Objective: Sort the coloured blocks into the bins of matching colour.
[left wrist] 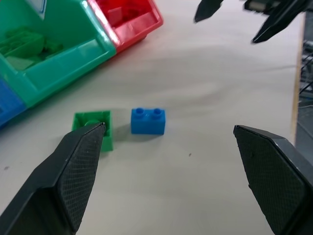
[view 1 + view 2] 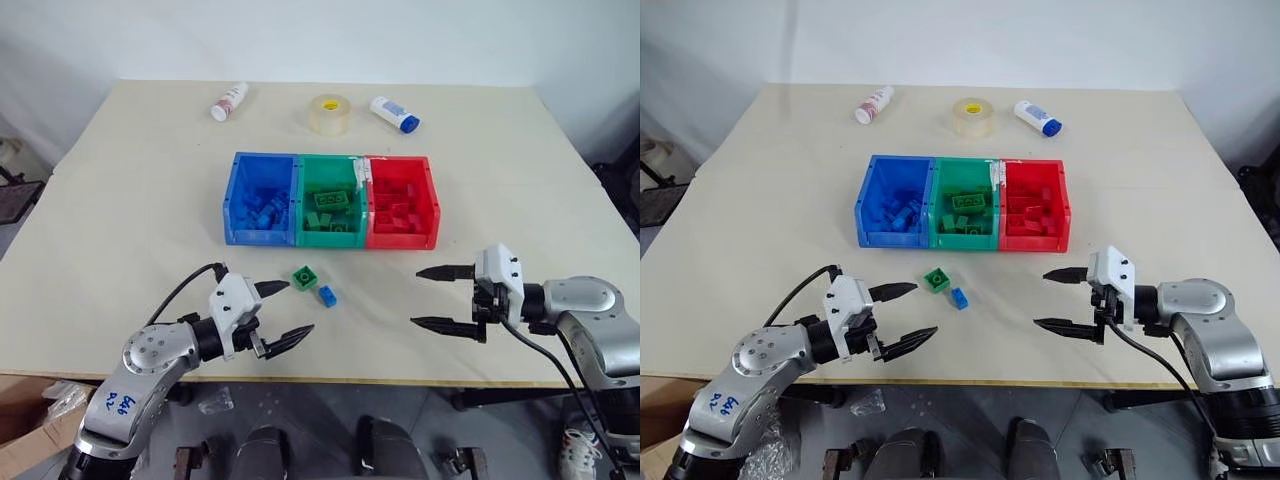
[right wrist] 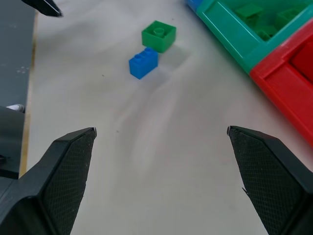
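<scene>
A green block point(image 2: 304, 277) and a smaller blue block point(image 2: 327, 296) lie side by side on the table, just in front of the green bin point(image 2: 329, 203). The blue bin point(image 2: 262, 200), green bin and red bin point(image 2: 402, 203) stand joined in a row, each holding bricks of its own colour. My left gripper point(image 2: 285, 312) hangs open just to the left of the two blocks, holding nothing; one fingertip point(image 1: 93, 134) overlaps the green block point(image 1: 93, 128) in the left wrist view. My right gripper point(image 2: 432, 297) is open and empty, well to the right of the blocks, pointing at them.
At the far side of the table lie two small white bottles point(image 2: 230, 101) point(image 2: 394, 113) and a roll of clear tape point(image 2: 330, 113) between them. The table's front edge point(image 2: 380, 380) runs just below both grippers.
</scene>
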Tool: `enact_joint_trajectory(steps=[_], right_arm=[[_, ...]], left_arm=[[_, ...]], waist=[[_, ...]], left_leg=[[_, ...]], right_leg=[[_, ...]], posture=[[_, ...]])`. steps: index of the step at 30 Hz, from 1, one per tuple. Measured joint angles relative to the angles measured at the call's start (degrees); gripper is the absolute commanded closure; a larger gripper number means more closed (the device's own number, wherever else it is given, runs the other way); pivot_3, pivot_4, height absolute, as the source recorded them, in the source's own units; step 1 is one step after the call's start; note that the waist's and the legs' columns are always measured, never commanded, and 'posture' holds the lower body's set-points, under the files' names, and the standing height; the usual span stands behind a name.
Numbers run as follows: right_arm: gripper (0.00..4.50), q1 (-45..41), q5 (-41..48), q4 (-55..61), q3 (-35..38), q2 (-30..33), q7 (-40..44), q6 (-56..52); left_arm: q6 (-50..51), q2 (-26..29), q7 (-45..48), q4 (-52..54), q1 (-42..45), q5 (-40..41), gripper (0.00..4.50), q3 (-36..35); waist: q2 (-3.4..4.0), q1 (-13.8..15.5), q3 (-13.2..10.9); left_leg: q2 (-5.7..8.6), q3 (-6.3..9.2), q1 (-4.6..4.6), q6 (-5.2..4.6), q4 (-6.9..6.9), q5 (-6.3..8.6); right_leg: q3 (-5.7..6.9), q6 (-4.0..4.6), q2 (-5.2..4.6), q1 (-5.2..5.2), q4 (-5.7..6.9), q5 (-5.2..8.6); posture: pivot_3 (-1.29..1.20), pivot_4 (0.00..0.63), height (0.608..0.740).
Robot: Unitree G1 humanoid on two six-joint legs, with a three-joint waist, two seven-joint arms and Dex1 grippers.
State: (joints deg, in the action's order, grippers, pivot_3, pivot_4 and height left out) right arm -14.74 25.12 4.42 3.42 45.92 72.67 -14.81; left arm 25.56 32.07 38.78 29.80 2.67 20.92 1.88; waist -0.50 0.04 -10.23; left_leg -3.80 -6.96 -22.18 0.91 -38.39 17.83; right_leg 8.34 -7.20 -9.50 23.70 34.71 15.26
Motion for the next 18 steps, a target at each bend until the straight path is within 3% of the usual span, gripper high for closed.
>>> enact_joint_trajectory(steps=[18], right_arm=[[0.02, 3.86, 4.44, 4.63, 1.95, -0.49, -1.02, -0.14]], left_arm=[[-1.95, -5.12, -0.61, -13.15, 15.10, -10.60, 0.00, 12.60]], waist=[[0.00, 1.30, 0.00]], left_leg=[[0.01, 0.03, -0.09, -0.04, -0.29, 0.03]], right_leg=[[0.00, 0.00, 0.00, -0.02, 0.05, 0.00]], posture=[[0.00, 0.150, 0.740]])
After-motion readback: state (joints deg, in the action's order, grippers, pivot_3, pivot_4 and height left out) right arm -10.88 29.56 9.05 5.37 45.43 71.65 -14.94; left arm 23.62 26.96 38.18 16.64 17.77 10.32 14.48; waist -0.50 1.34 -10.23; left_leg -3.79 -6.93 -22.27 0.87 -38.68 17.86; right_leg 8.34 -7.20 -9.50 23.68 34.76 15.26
